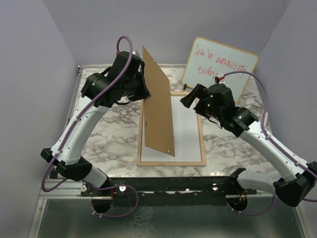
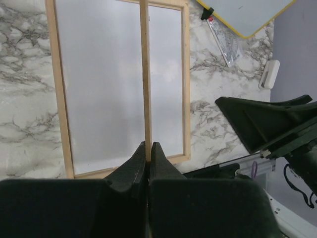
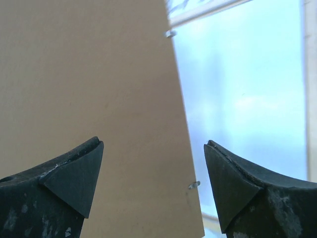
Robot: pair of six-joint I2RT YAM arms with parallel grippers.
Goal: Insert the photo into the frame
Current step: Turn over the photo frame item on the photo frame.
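Note:
The frame (image 1: 171,162) lies flat on the marble table, light wood rails around a white-looking inside; it also shows in the left wrist view (image 2: 59,99) and the right wrist view (image 3: 208,10). My left gripper (image 1: 140,82) (image 2: 147,145) is shut on the left edge of a plain brown backing board (image 1: 158,106), holding it up on edge over the frame, tilted. That board shows edge-on in the left wrist view (image 2: 144,74). My right gripper (image 1: 190,97) (image 3: 153,148) is open and empty, facing the board's flat side (image 3: 89,74). The photo is not in view.
A wood-rimmed whiteboard (image 1: 223,67) with red writing leans at the back right, also in the left wrist view (image 2: 247,10). A marker (image 2: 223,39) and a white eraser (image 2: 270,74) lie near it. Small metal tabs (image 3: 194,185) stick out of the board's edge. Purple walls close in both sides.

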